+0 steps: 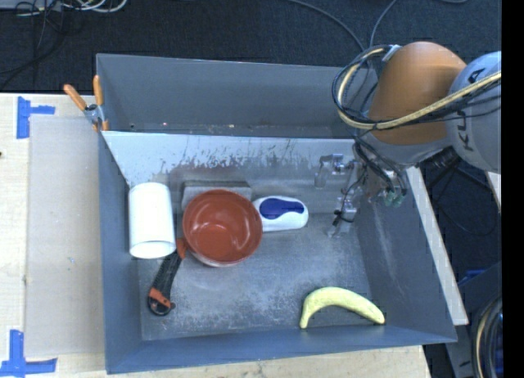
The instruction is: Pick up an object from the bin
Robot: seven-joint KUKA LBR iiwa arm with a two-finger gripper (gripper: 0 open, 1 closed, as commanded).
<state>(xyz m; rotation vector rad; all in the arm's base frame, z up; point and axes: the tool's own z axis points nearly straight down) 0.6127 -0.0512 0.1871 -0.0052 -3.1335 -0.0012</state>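
Note:
My gripper (336,192) hangs over the bin's right middle, above the bare floor, with its fingers apart and nothing between them. Just to its left lies a small white thing with a blue top (281,213), apart from the fingertips. A red bowl (221,227) sits upright beside that, further left. A yellow banana (340,305) lies near the front wall, below the gripper.
A white cylinder (151,219) lies on its side at the left, just left of the bowl's edge. A black tool with an orange end (164,286) lies below the bowl at the front left. The arm, with its orange cover and cables, reaches over the bin's right rim.

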